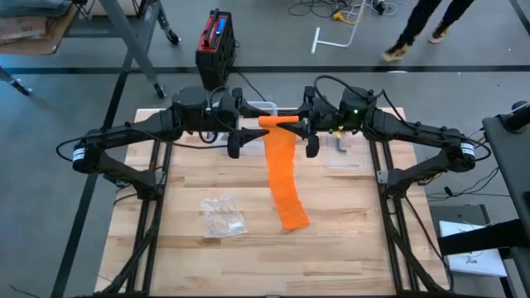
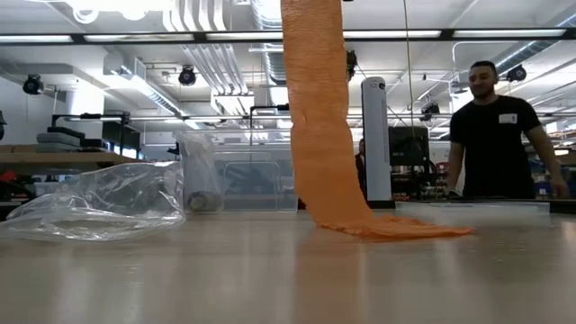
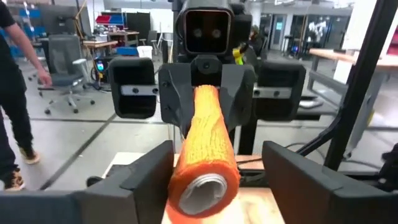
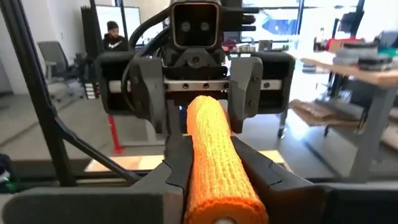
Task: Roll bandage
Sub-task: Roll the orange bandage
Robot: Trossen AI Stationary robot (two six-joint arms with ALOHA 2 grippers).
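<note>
I have the orange bandage roll [image 1: 277,122] held up off the table [image 1: 348,240] near its twelve o'clock edge, so the loose tail [image 1: 286,186] hangs toward six o'clock and trails onto the wood, free to wind up. The right gripper [image 4: 214,180] pinches one end of the roll, fingers tight against it, keeping the core level. The left gripper [image 3: 214,180] sits at the other end with its fingers [image 3: 140,180] spread clear, presumably to re-grip for another turn. A crumpled plastic bag [image 1: 222,217] lies at seven o'clock.
</note>
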